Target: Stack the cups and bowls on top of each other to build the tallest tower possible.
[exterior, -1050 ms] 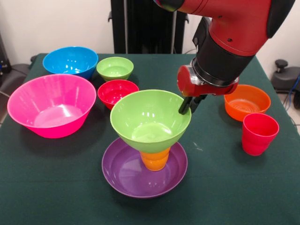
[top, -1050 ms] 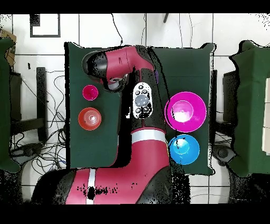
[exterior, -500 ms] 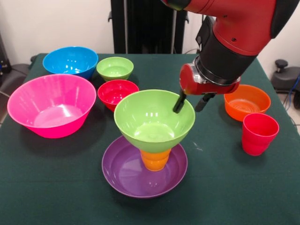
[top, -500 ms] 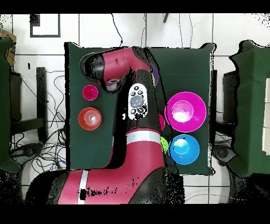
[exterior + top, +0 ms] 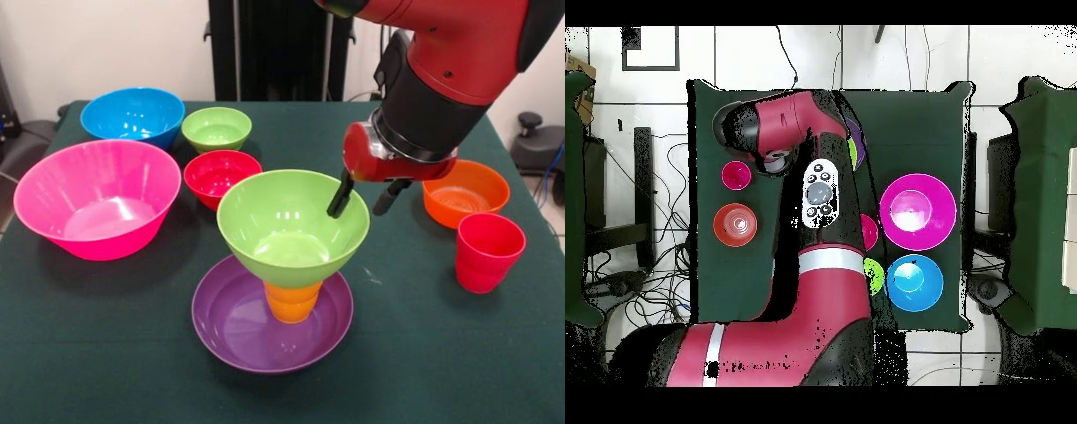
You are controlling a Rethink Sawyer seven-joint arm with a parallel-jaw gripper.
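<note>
Straddling the lime green bowl (image 5: 291, 231) rim, claw (image 5: 364, 199) spread open, gripping nothing, orange cup (image 5: 293, 299) beneath

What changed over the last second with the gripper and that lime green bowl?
The gripper opened off the large lime green bowl's rim; its jaws now stand apart, one inside the rim, one outside. The bowl shifted slightly toward the picture's right and rests on the orange cup in the purple bowl. The other bowls and red cup stayed put.
</note>
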